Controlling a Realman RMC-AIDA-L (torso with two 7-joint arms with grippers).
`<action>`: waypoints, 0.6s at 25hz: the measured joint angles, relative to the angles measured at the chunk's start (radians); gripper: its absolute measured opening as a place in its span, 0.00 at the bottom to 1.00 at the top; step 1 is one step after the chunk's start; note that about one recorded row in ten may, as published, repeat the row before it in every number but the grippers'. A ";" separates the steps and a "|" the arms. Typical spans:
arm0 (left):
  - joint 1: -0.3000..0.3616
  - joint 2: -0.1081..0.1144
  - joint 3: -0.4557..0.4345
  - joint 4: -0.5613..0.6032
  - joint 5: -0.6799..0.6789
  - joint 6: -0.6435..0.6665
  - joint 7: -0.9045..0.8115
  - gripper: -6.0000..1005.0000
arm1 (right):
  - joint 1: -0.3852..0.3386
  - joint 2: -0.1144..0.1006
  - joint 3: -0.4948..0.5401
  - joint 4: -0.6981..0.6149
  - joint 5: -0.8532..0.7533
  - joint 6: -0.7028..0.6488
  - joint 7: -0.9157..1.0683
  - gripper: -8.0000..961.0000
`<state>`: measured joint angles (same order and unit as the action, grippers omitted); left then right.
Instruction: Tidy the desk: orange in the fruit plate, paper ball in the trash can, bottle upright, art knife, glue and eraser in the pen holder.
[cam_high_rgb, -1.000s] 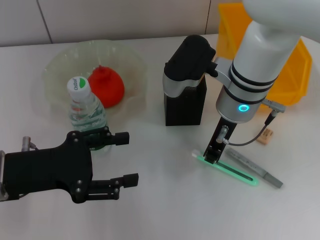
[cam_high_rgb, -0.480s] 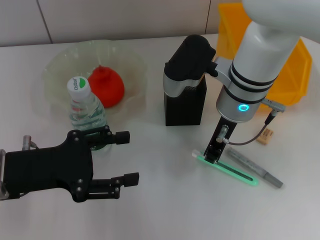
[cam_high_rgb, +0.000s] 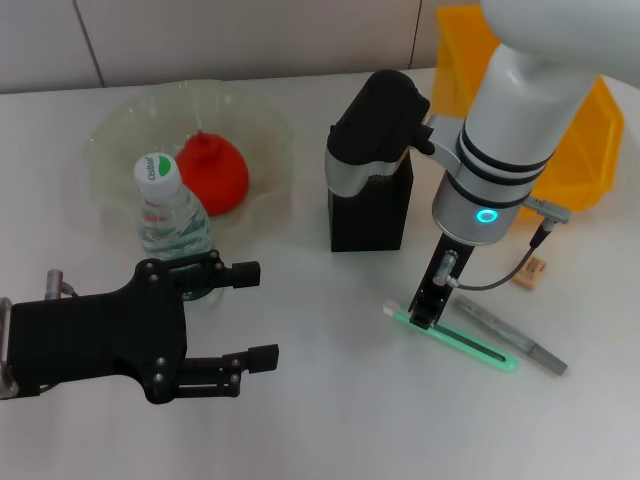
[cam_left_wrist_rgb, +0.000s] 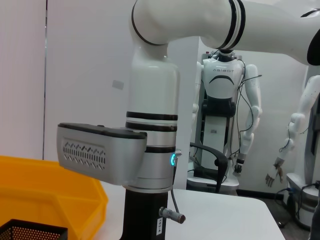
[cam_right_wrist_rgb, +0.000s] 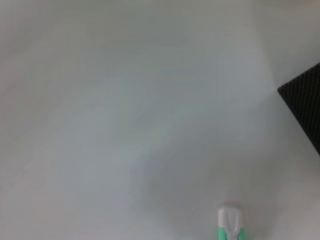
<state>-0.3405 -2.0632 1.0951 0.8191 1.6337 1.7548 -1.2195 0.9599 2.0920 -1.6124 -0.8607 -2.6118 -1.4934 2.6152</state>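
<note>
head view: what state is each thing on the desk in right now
bottle: upright, capped, beside the fruit plate
orange: in the fruit plate
green art knife: flat on the desk, right gripper down at its end
grey glue: lying flat
pen holder: upright
left gripper: open, by the bottle

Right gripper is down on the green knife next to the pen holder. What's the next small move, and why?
Probably open the right gripper further and let go of the art knife. The right gripper sits low over its near end while the knife lies flat on the desk, with the pen holder just behind. The fingers have already closed and are now opening again. The left gripper hangs open near the upright bottle.
</note>
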 joint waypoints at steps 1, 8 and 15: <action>0.000 0.000 0.000 0.000 0.000 0.000 0.000 0.80 | 0.001 0.000 -0.005 0.000 0.000 0.002 0.000 0.21; 0.000 0.000 0.000 -0.001 0.000 0.000 0.000 0.80 | 0.001 0.000 -0.014 0.002 0.006 0.014 0.003 0.22; -0.001 0.000 0.000 -0.002 0.000 0.000 0.002 0.80 | 0.000 0.000 -0.035 0.007 0.009 0.030 0.016 0.21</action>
<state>-0.3420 -2.0632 1.0951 0.8176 1.6337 1.7548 -1.2175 0.9603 2.0924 -1.6478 -0.8541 -2.6032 -1.4634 2.6307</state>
